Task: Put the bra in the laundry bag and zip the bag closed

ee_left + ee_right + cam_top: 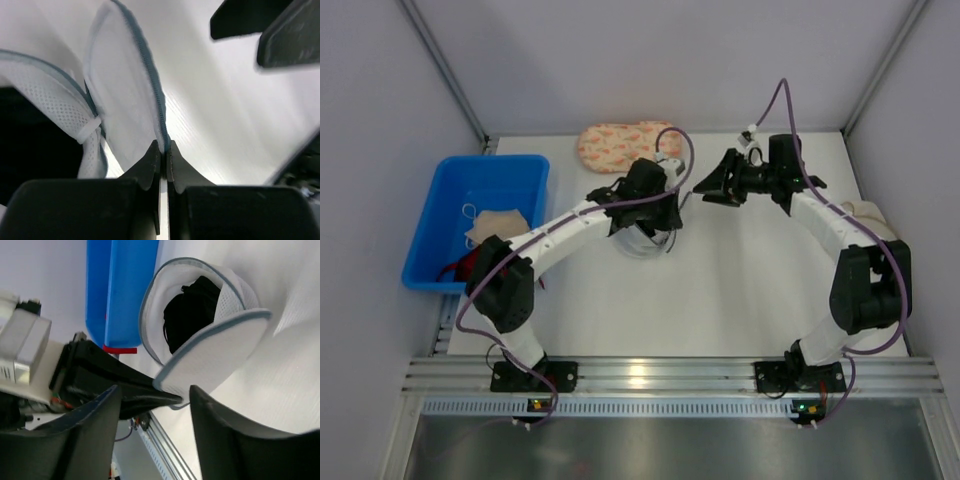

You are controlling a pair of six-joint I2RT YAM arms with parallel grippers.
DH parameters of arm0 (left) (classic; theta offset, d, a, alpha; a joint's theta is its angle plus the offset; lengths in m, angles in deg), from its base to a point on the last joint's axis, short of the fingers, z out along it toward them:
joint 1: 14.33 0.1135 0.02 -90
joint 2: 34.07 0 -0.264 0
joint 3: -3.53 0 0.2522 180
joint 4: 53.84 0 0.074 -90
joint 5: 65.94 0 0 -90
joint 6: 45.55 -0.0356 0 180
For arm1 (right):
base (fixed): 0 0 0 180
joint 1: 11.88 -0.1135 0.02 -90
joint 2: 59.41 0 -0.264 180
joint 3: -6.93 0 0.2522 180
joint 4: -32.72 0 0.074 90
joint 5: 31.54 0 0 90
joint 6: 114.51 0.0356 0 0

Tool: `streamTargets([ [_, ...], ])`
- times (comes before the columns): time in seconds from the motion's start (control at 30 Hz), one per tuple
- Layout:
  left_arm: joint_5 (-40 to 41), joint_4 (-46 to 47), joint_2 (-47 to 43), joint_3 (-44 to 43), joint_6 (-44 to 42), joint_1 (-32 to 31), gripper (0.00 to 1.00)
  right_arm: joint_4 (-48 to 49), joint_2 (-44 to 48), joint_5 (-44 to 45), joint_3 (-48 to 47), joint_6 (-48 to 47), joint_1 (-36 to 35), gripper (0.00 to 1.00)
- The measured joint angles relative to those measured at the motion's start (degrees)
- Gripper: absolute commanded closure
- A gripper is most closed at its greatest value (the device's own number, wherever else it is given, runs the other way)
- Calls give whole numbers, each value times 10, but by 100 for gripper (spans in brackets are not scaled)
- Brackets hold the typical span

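The round white mesh laundry bag point(210, 360) sits mid-table, the black thin-strapped bra point(192, 310) tucked inside. Light, floppy stuff; its stiffer zipper-edged rim point(150, 75) looks the best hold. The left gripper point(163, 147), reaching in low, is pinched tight on that rim; the right gripper point(715, 187) hovers just right of it, jaws parted, empty.

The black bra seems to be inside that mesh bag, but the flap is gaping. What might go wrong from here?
The left gripper pinches only the thin zipper edge of the laundry bag, so the fabric may slip free. The right gripper is open and holds nothing, so a pull might drag the whole bag across the table. The bra lies near the open mouth; it may catch in the zipper.
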Motion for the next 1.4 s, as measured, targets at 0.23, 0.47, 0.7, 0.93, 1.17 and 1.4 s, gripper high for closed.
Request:
streamTargets([
  [0.23, -240, 153, -129, 149, 157, 141, 100, 11, 1, 1, -10, -43, 44, 31],
  [0.47, -359, 357, -163, 241, 355, 222, 100, 43, 1, -16, 31, -57, 59, 29],
  [0.7, -404, 482, -159, 289, 495, 246, 100, 180, -38, -75, 139, 36, 57, 17],
  [0.93, -422, 557, -148, 315, 567, 264, 100, 487, -127, -111, 224, 237, 36, 16],
  [1.17, -426, 593, -137, 341, 603, 281, 100, 742, -213, -117, 217, 412, -14, 16],
  [1.4, -432, 608, -135, 356, 614, 287, 100, 811, -269, -117, 190, 499, -43, 18],
])
